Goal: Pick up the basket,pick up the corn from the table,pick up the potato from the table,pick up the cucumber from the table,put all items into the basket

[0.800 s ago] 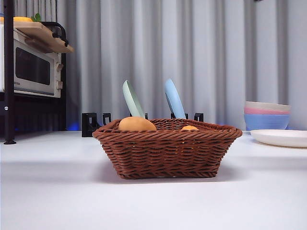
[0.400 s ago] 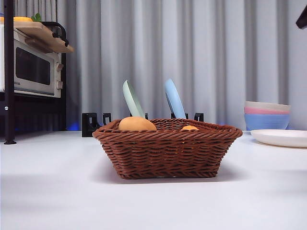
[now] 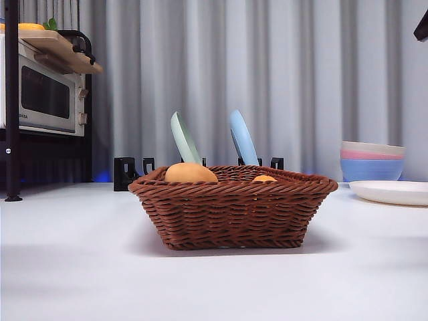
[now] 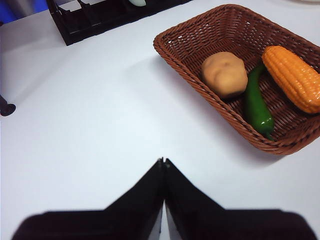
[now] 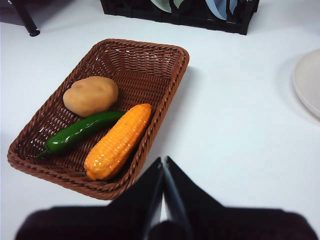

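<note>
The brown wicker basket [image 3: 234, 207] stands on the white table, also in the left wrist view [image 4: 210, 25] and right wrist view [image 5: 150, 55]. Inside lie the tan potato [image 5: 90, 95] [image 4: 224, 74] [image 3: 190, 173], the long orange corn [image 5: 117, 142] [image 4: 293, 76] [image 3: 265, 178] and the green cucumber [image 5: 80, 131] [image 4: 256, 103], which looks like a green pepper. My left gripper [image 4: 163, 162] is shut and empty above the table beside the basket. My right gripper [image 5: 163, 161] is shut and empty above the table near the basket's front rim. A black arm tip [image 3: 422, 27] shows at the top right corner.
A black dish rack [image 3: 130, 172] with a green plate [image 3: 184, 138] and a blue plate [image 3: 243, 138] stands behind the basket. A microwave on a shelf [image 3: 43, 93] is at the left. Stacked bowls [image 3: 372, 160] and a white plate [image 3: 391, 192] are at the right.
A black arm tip has come into the front view's top right corner since one second ago. The basket and the vegetables have not moved.
</note>
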`<state>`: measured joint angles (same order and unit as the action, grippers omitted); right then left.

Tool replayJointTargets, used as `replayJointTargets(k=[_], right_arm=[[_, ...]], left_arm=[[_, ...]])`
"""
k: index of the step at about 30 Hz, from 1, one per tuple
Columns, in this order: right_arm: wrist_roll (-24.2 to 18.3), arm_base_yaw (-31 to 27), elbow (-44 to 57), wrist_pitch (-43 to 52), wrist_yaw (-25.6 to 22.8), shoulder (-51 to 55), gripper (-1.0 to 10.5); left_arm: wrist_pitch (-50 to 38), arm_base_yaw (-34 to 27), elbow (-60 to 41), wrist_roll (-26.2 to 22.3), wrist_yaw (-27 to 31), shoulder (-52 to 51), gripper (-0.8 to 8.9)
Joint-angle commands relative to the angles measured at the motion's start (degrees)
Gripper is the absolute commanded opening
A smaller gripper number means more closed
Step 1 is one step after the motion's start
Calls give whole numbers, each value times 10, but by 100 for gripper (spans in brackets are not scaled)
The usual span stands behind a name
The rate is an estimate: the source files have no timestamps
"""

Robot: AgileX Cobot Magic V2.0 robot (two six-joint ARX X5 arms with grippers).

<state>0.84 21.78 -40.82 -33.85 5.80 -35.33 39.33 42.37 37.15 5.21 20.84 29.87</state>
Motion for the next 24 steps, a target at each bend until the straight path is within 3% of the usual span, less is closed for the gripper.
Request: replayJointTargets(k=[1,4,7,14,19,24], right_arm=[[6,0,2,2,-2,0,2],[6,0,2,2,-2,0,2],[6,0,2,2,-2,0,2],[6,0,2,2,-2,0,2],[6,0,2,2,-2,0,2],[6,0,2,2,-2,0,2]], left_arm=[[-3,-1,-4,6,1,-1,-3],[1,-2,-4,6,-2,-8,-3],[-10,-26,-5,-45,15,-38,-3],[-164,-168,-88,-43,5,-151,-3],[-260,-270,-200,-44,-58,-219,-3],[-296,-329,-295,-44,-105,-260,-3]])
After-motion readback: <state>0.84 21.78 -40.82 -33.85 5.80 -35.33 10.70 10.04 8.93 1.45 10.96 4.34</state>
